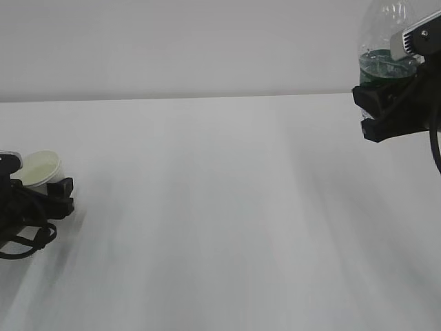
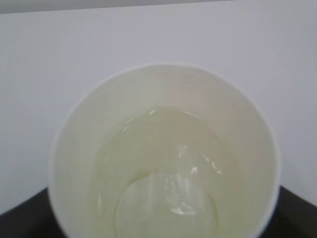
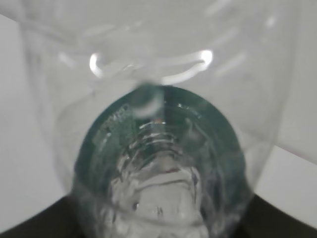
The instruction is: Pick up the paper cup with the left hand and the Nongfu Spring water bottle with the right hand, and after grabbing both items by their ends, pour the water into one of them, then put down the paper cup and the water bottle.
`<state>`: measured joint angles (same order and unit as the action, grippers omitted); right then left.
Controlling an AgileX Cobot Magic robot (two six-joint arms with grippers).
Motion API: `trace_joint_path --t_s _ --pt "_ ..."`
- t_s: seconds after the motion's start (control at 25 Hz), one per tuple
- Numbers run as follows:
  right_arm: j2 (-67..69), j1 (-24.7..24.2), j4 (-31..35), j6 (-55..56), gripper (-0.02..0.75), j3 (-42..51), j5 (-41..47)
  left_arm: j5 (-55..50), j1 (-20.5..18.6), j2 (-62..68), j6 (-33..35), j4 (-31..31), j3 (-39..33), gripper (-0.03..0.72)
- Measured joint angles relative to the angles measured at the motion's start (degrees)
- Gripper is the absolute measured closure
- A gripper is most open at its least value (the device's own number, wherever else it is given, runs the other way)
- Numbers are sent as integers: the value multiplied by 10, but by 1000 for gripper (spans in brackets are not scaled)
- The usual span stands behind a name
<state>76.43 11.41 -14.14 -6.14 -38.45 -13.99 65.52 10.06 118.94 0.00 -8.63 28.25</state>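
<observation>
The white paper cup (image 1: 40, 165) stands upright on the table at the far left. My left gripper (image 1: 38, 185) is around its lower part, one black finger (image 1: 62, 194) showing beside it. In the left wrist view the cup (image 2: 163, 99) fills the frame, with clear water (image 2: 168, 198) at its bottom. The jaws are open around the cup, not gripping it. High at the top right, my right gripper (image 1: 387, 88) is shut on the green-labelled lower part of the Nongfu Spring water bottle (image 1: 384, 34). The bottle (image 3: 158, 129) is off the table, neck up.
The white table (image 1: 220, 221) stretches between the two arms. Its far edge meets a pale wall (image 1: 207, 48). Black cables (image 1: 24, 241) loop from the left arm at the table's left edge.
</observation>
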Motion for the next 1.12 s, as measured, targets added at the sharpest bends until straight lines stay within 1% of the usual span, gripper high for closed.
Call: trace_joint_path --t_s 0.44,1.12 --pt "0 0 0 -1 372 0 -4 1 0 0 0 1 -25 80" --pt "0 0 0 -1 372 0 -16 1 0 -38 -3 5 -100 90"
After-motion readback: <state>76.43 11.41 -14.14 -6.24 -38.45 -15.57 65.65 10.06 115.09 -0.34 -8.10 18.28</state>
